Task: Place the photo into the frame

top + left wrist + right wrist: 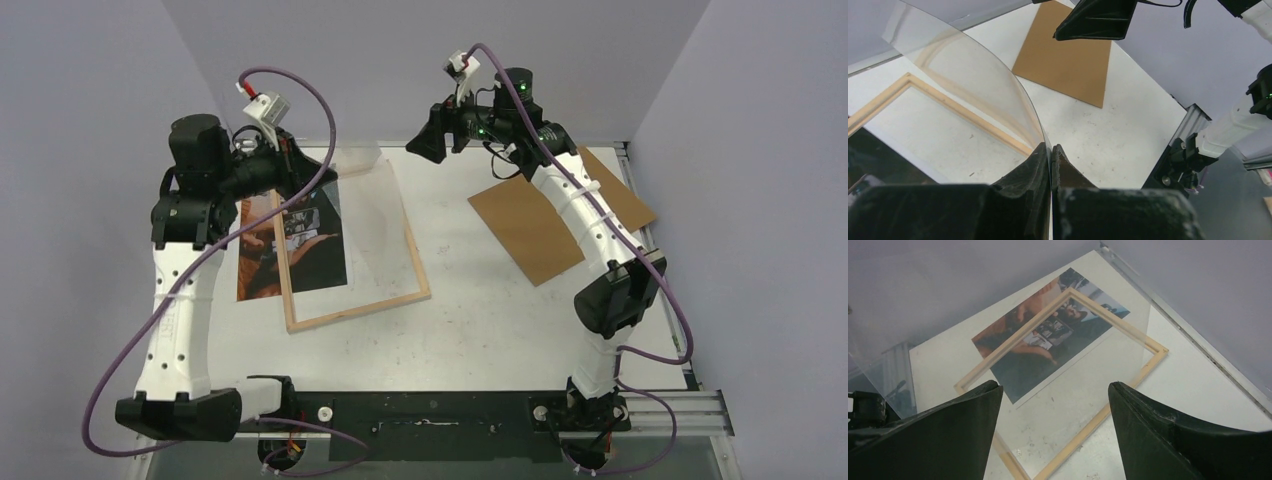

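Photo (pixel 258 255) is seen lying picture side up near the worktop's (pixel 480 320) left edge, its right part overlapped by the frame (pixel 359 311). The frame is laid flat, wood side up, left of centre. A clear sheet (pixel 973 85) is clamped between the closed fingers of the left gripper (pixel 1051 155) and held bowed above the frame. The right gripper (pixel 1053 387) is held above the far edge, jaws wide apart; whether the sheet's edge lies between them cannot be told. A brown backing board (pixel 530 225) is noted towards the far right corner.
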{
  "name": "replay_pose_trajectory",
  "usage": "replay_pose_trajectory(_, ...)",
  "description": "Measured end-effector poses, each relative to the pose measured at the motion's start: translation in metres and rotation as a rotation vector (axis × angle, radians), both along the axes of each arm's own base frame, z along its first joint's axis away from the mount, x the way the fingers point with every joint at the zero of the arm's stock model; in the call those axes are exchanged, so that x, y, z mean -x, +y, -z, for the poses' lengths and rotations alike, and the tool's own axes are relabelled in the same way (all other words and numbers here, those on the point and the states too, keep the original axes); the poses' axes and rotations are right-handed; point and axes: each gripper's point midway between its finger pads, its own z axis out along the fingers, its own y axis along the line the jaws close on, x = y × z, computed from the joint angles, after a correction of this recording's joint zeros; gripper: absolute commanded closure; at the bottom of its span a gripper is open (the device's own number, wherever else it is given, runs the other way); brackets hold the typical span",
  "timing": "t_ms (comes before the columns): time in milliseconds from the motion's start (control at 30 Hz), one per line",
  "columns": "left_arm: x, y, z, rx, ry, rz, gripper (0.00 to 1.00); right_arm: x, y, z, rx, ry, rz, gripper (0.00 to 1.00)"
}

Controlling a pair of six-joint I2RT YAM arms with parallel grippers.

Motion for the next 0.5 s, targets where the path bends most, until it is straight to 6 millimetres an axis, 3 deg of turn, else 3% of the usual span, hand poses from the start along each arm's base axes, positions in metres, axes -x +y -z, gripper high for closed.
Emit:
replay_pose_trajectory(100,0.018,0.01,-0.006,-0.043,-0.027,-0.066,1.0,0.009,0.008,-0.003,0.011,-0.032,-0.046,0.2)
replay_pose_trajectory(233,0.032,0.024,0.002,-0.104,-0.007,-0.143,1.0,0.018,0.015,-0.017,0.0,-0.079,-0.086,0.19)
replay_pose_trajectory(500,0.039,0.051,0.031,-0.253,0.055,-0.252,1.0,0.027,0.026,-0.02,0.003,-0.112,-0.12,0.2)
